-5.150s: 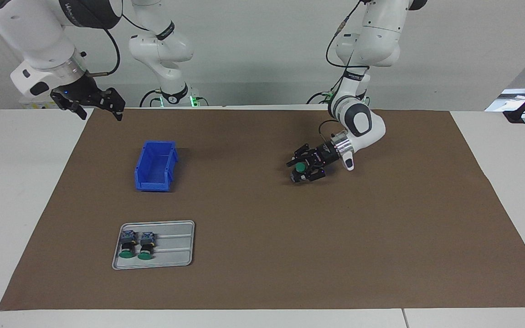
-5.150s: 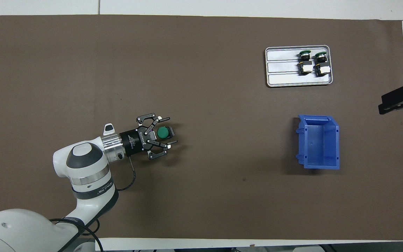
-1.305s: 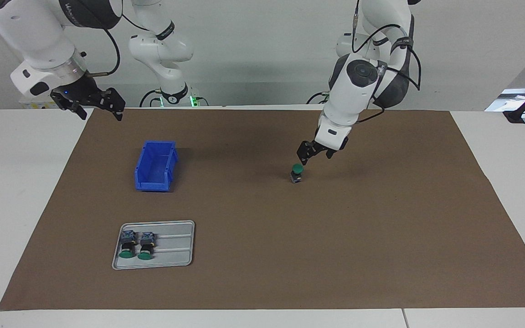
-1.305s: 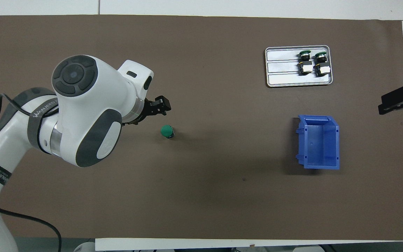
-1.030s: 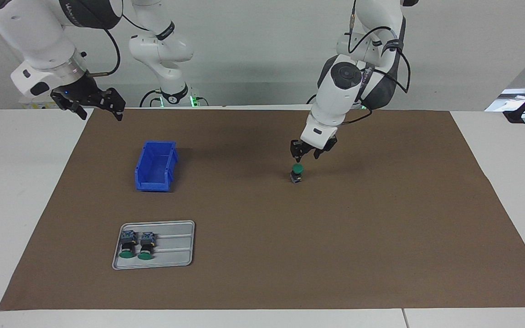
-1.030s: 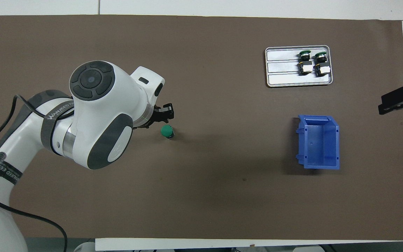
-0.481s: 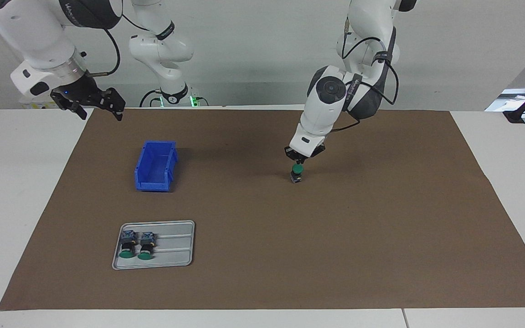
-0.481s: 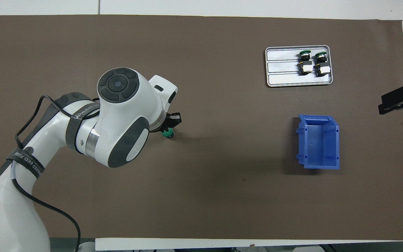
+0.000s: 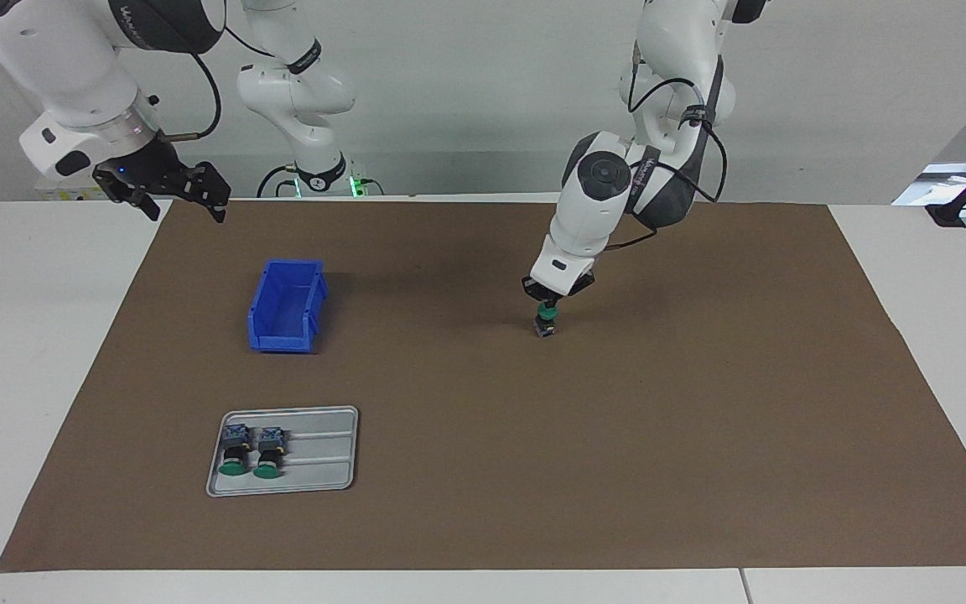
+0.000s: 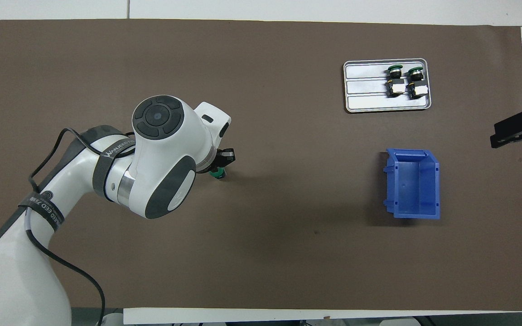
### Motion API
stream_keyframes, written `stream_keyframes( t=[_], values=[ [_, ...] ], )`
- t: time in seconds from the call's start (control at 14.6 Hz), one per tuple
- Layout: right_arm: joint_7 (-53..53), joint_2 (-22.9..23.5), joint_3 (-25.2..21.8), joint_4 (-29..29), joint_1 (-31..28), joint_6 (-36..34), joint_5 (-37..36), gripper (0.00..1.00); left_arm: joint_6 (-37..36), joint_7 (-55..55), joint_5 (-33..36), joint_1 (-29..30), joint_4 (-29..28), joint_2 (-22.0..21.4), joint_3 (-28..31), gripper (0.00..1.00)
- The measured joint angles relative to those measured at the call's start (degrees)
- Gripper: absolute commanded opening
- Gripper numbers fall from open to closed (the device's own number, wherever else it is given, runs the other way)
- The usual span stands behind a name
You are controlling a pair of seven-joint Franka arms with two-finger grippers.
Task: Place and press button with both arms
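The button (image 9: 545, 319) stands upright on the brown mat (image 9: 701, 419), green cap up, toward the left arm's end of the table and well away from every edge of the mat. The left gripper (image 9: 547, 300) points straight down onto it, fingertips brought together and resting on or just over the green cap; it presses from above and does not clasp the body. In the overhead view the arm's wrist hides most of the button, with only a sliver of green showing beside the gripper.

The right gripper (image 9: 166, 186) waits in the air with its fingers spread, over the mat's right edge, about midway along it, holding nothing.

A blue bin (image 9: 286, 304) sits empty on the mat toward the right arm's end. A grey metal tray (image 9: 324, 453) lies farther from the robots than the bin, near the mat's edge farthest from them, and two more buttons (image 9: 250, 450) lie side by side on it.

The placing part looks done for this button, and the pressing step appears to be in hand. The next move probably calls for a short, straight push down on the cap's centre, since an off-centre push could tip the narrow body, then a clean lift straight up.
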Motion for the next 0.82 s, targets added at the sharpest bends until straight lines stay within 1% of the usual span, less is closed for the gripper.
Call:
stream_keyframes(
  t=[0.62, 0.82],
  values=[
    [0.0, 0.0, 0.0, 0.0, 0.0, 0.0, 0.0, 0.99, 4.1, 0.1, 0.0, 0.0, -2.7, 0.0, 0.1, 0.00],
    [0.0, 0.0, 0.0, 0.0, 0.0, 0.0, 0.0, 0.99, 4.4, 0.2, 0.1, 0.0, -3.0, 0.0, 0.1, 0.00]
  ],
)
